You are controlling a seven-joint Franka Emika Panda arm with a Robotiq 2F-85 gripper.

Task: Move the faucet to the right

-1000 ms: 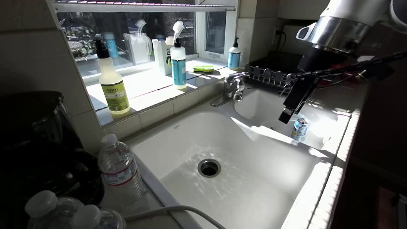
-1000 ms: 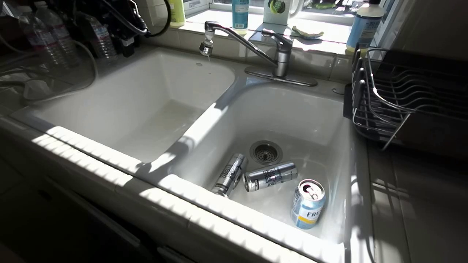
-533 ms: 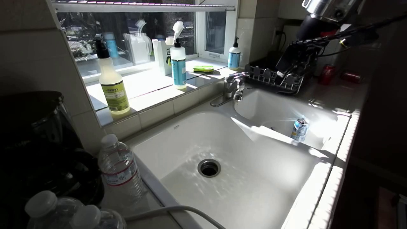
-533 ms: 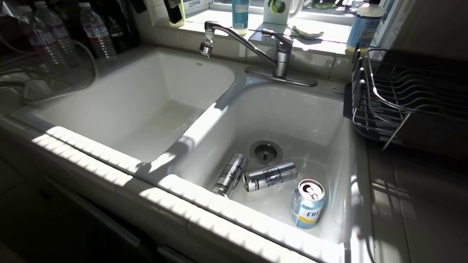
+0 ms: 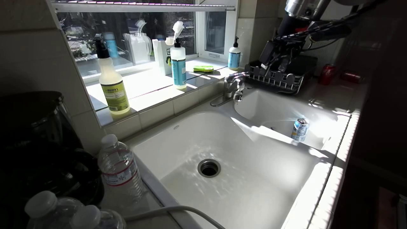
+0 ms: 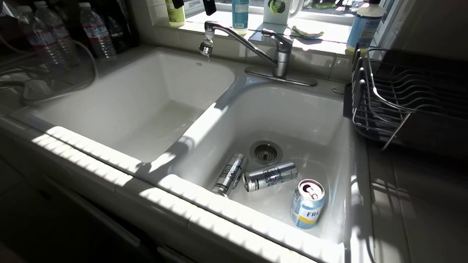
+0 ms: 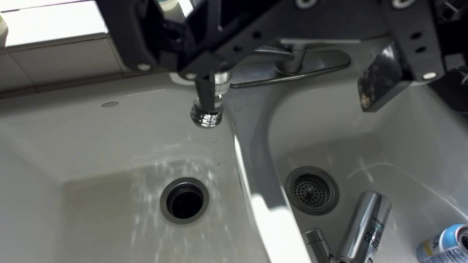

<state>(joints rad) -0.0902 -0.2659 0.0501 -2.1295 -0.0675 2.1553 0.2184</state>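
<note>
The basin (image 6: 289, 109) by the rack (image 6: 378, 95) holds silver cans (image 6: 272, 177) and a blue can (image 6: 308, 208). Only the wrist view shows both drains (image 7: 310, 190); spread fingers (image 7: 382, 80) hang, apparently above the faucet (image 6: 281, 60).

wrist view down onto the sink (image 7: 256, 153), exterior views across it from different sides

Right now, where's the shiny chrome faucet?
In an exterior view, the shiny chrome faucet stands upper centre, behind the white double sink's right basin, left of the dark wire dish rack; its spout extends left.
</note>
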